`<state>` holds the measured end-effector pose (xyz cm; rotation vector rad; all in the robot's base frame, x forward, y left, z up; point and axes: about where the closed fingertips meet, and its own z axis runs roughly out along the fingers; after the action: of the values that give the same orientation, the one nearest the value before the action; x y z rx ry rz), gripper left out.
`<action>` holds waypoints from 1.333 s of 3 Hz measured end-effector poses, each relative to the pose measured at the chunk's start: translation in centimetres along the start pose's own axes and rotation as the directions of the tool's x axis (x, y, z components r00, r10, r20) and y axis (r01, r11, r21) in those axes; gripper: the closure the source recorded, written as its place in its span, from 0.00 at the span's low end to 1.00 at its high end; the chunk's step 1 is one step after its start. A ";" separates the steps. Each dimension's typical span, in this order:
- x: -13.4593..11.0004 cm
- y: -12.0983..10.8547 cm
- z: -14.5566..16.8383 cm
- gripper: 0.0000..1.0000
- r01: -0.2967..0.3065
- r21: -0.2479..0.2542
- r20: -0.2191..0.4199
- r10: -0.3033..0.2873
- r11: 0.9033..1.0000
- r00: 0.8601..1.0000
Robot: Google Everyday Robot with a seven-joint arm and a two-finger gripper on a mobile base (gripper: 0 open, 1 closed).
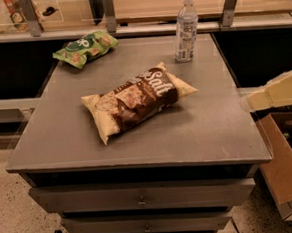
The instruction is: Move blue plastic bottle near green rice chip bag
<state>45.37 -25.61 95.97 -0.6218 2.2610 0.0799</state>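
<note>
The blue plastic bottle (185,29) stands upright at the far right of the grey cabinet top (212,129). It has a white cap and a pale label. The green rice chip bag (85,47) lies at the far left corner, well apart from the bottle. My gripper (273,92) shows as a cream-coloured part at the right edge of the view. It is beside the cabinet's right edge, nearer the camera than the bottle, and touches nothing.
A large brown-and-cream bag marked "Salt" (137,99) lies in the middle of the top, between the bottle and the green bag. A cardboard box (285,174) stands on the floor to the right. A rail with metal posts (228,5) runs behind the cabinet.
</note>
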 end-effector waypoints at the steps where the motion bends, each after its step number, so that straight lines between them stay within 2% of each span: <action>1: -0.5 -1.4 0.0 0.00 -0.056 0.040 0.075 0.053 0.998 0.996; 2: -1.3 -2.4 0.2 0.00 -0.082 0.048 0.143 0.075 0.995 0.987; 4: -1.4 -2.3 0.4 0.00 -0.093 0.039 0.147 0.087 0.995 0.985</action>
<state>47.51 -26.93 97.01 -0.4740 2.1436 0.1138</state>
